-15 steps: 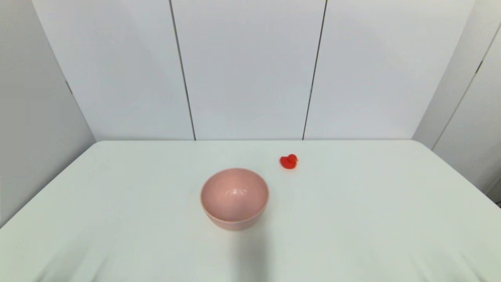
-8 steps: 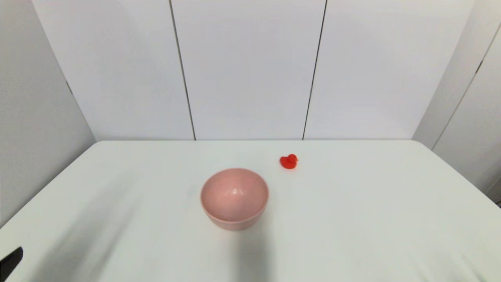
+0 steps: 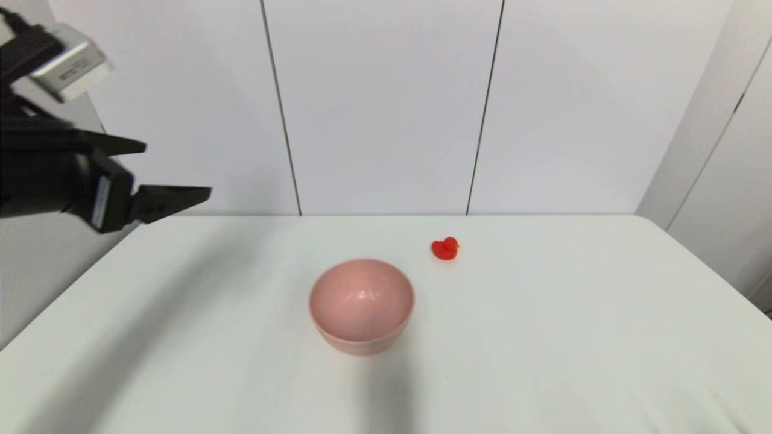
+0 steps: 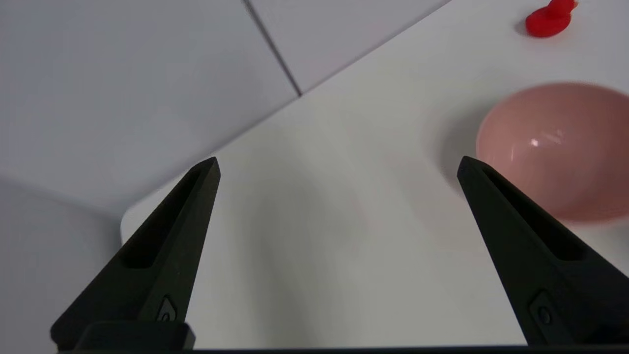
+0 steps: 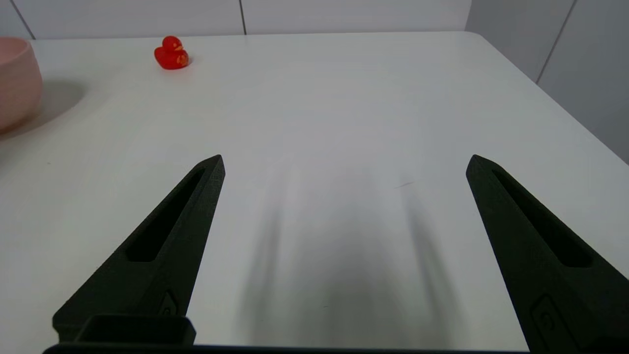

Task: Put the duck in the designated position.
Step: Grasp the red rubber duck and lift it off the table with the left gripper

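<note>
Spanning the whole scene, the broad white desk (image 3: pixel 543 337) is seen carrying a smooth pink round bowl (image 3: pixel 361 305) near its middle. The left claw (image 3: pixel 175 172) is held released, high above the desk's far left corner; the right claw (image 5: pixel 344 162) is likewise spread, low over the desk's right side. The tiny glossy red rubber duck (image 3: pixel 445 248) is found upright just beyond the bowl, to its right, apart from it.

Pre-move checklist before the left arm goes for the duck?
1. Small glossy red rubber duck upright on the white table, unobstructed: ok.
2. Left gripper jaws wide open, holding nothing: ok.
3. Left gripper raised at the table's far-left corner, nowhere near the duck: not ok.
4. Round pink bowl holds nothing, sits nearer than the duck and to its left: ok.
5. Right gripper open, low over the table's right side: ok.
</note>
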Tool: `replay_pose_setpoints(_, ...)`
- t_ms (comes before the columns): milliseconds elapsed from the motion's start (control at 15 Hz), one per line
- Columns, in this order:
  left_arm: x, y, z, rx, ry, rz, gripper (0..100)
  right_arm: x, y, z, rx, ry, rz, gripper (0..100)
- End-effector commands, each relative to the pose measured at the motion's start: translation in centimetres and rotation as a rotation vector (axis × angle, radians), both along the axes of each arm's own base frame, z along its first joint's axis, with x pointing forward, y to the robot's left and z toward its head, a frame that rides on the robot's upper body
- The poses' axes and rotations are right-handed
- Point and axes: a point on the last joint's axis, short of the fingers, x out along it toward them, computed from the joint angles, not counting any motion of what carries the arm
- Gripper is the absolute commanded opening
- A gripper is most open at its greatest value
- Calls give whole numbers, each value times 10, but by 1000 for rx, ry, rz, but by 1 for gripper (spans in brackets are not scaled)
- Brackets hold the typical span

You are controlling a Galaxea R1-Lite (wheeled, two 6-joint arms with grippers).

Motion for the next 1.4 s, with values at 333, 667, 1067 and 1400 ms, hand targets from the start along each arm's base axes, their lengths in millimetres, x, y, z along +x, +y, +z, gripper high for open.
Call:
replay_pose_setpoints(333,185,-129,-52,26,75,-386,100,0,0,0,0,1,-1,100)
replay_pose_setpoints(667,197,-182,-91,5,137,-519,100,0,0,0,0,0,-1,100)
replay_pose_setpoints(1067,196,-222,-120,-21,153,-600,100,0,0,0,0,0,-1,100)
replay_pose_setpoints(1400,191,-251,-139,-79,174,-625,100,0,0,0,0,0,-1,100)
